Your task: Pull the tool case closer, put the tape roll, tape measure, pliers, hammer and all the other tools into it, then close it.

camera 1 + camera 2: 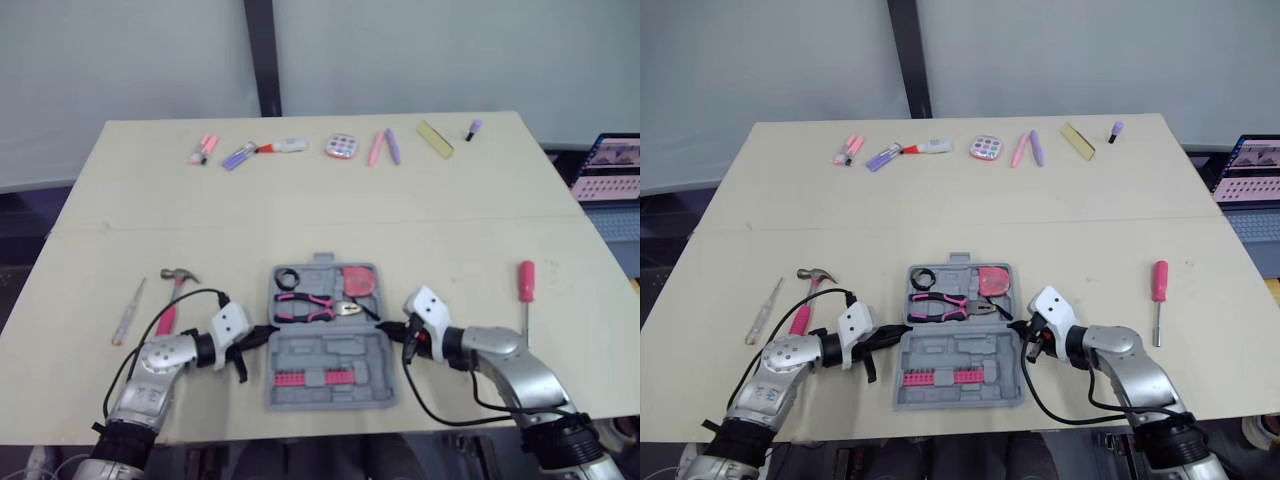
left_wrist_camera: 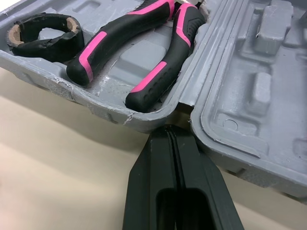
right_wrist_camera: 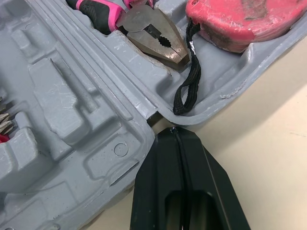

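**A:** Both arms are low over the near edge of the table (image 1: 300, 210), forearms angled inward, one on each side of the open tool case (image 1: 330, 352).

**B:** And the pincers? The left gripper (image 2: 173, 132) has its two black fingers pressed flat together, holding nothing, tip aimed at the hinge notch on the case's left side.

**A:** It's the same on the other side. The right gripper (image 3: 175, 130) is pinched closed and empty, nose at the right-hand hinge, just below the tape measure's black strap.

**B:** Are the tips touching the plastic?

**A:** They're very close, but from these angles I can't say whether they make contact.

**B:** Then the contents. The far half holds the tape roll (image 1: 288, 277) in its left corner, the pliers (image 1: 305, 306) across the middle and the tape measure (image 1: 359, 280) on the right.

**A:** The near half has a row of bits (image 1: 305, 379) along its front.

**B:** On the table, the hammer (image 1: 175, 285) lies left of the case, beside the left forearm. A slim screwdriver (image 1: 128, 311) is further left.

**A:** A pink-handled screwdriver (image 1: 526, 290) lies well out to the right, past the right arm.
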Robot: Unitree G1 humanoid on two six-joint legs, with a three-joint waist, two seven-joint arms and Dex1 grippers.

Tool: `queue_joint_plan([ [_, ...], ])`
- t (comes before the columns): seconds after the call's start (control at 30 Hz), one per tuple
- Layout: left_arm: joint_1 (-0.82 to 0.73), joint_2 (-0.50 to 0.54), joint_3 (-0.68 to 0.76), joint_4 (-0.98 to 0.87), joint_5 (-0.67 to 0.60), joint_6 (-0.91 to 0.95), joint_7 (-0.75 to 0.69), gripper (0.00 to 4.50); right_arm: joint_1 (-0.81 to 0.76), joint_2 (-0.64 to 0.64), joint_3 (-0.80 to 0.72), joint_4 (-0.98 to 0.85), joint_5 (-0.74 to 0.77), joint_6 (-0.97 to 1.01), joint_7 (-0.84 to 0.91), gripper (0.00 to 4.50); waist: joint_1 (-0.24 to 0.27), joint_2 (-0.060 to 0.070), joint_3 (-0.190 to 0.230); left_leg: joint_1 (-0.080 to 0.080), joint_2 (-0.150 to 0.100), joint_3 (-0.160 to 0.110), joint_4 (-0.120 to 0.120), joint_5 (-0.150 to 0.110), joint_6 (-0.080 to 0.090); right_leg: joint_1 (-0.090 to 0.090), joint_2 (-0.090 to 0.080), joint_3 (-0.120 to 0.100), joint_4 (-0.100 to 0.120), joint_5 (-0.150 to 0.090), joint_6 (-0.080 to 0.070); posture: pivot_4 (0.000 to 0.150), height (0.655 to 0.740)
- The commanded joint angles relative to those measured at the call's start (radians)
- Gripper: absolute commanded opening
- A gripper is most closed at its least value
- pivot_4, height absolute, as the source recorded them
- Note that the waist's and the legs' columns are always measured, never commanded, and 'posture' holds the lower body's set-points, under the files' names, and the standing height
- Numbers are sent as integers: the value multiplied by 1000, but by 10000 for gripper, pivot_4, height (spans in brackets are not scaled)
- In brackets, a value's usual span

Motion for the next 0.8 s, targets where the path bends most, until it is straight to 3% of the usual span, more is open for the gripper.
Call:
queue_joint_plan([
  [0.03,-14,-11,-13,-7,9,-13,18,0,-3,16,14,-11,11,-11,0,223,0,0,0,0,0,0,0,0,0,0,0,0,0,0,0,1500,7400],
  [0.8,6,-4,-12,-43,7,5,17,0,4,12,6,-24,16,1,0,223,-3,0,0,0,0,0,0,0,0,0,0,0,0,0,0,1500,7400],
])
